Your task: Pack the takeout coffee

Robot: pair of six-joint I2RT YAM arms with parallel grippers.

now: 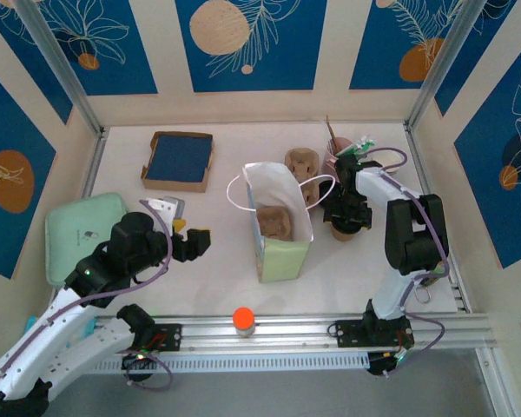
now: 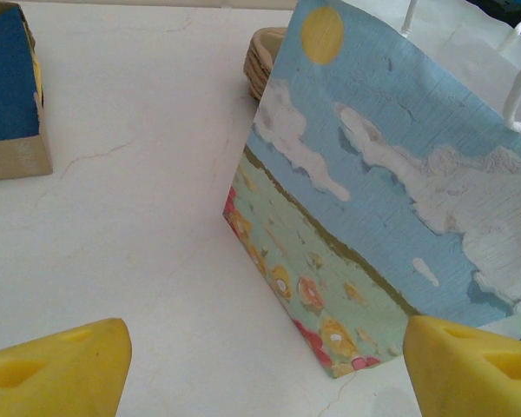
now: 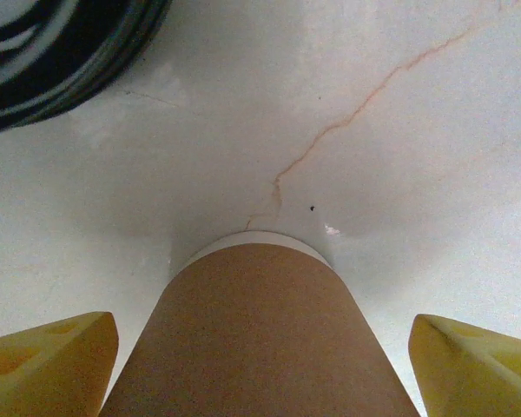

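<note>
Your left arm (image 1: 113, 261) runs from its base at the near left corner, forward and to the right, with the forearm raised high. At its end, your left gripper (image 1: 194, 242) points to the right, and its yellow fingers (image 2: 56, 365) stand wide apart. Your right arm (image 1: 412, 233) rises from its base, folds sharply at the elbow and reaches forward and to the left. Your right gripper (image 1: 346, 217) points straight down, its yellow fingers (image 3: 48, 360) spread wide and the jaws parted.
</note>
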